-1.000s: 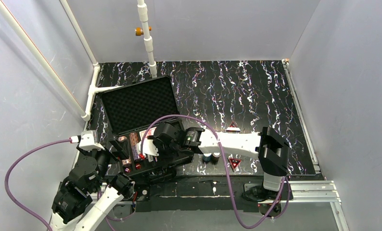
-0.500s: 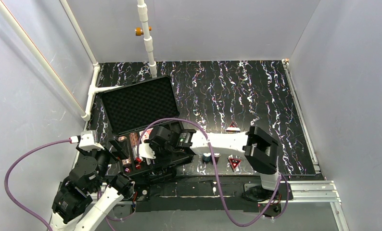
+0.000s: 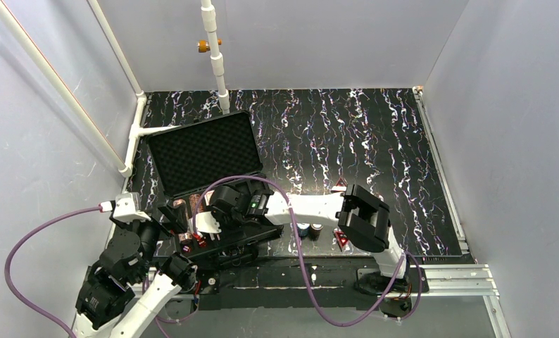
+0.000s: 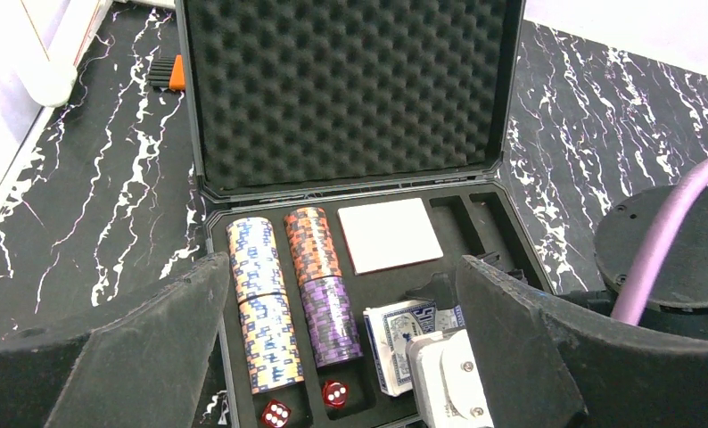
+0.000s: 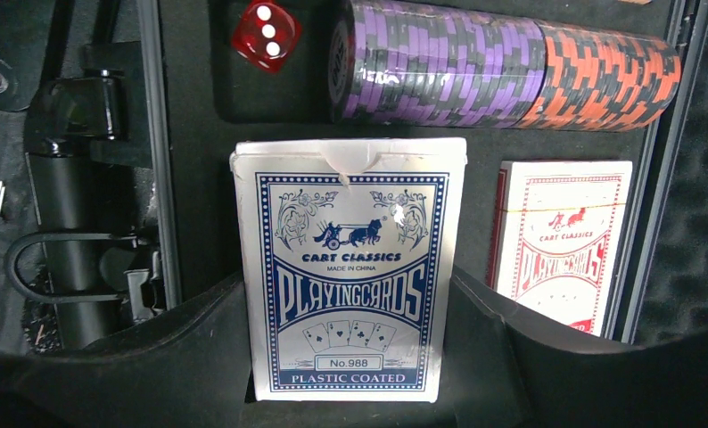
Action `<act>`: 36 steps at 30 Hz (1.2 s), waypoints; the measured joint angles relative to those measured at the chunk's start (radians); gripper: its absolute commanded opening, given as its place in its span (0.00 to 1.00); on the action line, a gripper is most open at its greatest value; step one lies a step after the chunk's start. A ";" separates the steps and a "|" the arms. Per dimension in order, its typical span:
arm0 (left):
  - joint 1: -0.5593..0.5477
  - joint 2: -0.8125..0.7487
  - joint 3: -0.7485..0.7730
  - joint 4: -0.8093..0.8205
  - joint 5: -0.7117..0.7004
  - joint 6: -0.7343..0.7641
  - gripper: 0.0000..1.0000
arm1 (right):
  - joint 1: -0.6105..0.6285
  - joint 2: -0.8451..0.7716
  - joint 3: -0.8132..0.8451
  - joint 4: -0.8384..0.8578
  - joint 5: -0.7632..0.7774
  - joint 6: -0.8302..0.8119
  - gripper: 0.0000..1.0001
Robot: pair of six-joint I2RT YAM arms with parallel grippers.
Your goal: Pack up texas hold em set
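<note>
**Blue deck poised over the card slot in the case**

The step in hand looks like seating the blue deck [image 5: 346, 267] in the tray of the case [image 3: 165, 184]. Reading across the tray from the left wrist view, two rows of chips [image 4: 259, 303] fill its left side. The card compartment comes next, with the red deck [image 4: 391, 234] already lying at its lid end, and narrow slots sit at its right side. To do this well, the deck should probably go down flat and square to the compartment walls. Its end must stay clear of the purple chips [image 5: 440, 62] and its long edge must not ride up on the red deck. Whether it already touches the tray floor cannot be told.

The left gripper [image 4: 333, 357] hovers at the left edge of the case, tilted toward the lid, with its fingers spread wide and nothing between them. The right arm reaches across from the case's right side, wrist bent down over the tray. The right gripper [image 5: 349, 343] is clamped on the blue deck's lower half.
</note>
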 measured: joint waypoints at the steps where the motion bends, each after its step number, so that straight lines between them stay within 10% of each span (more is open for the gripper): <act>1: 0.001 -0.003 0.000 0.000 0.000 0.002 0.98 | 0.000 0.006 0.006 0.000 0.002 -0.002 0.28; 36: 0.024 -0.017 -0.013 0.016 0.006 0.021 0.98 | -0.002 0.058 0.120 -0.161 0.021 0.002 0.26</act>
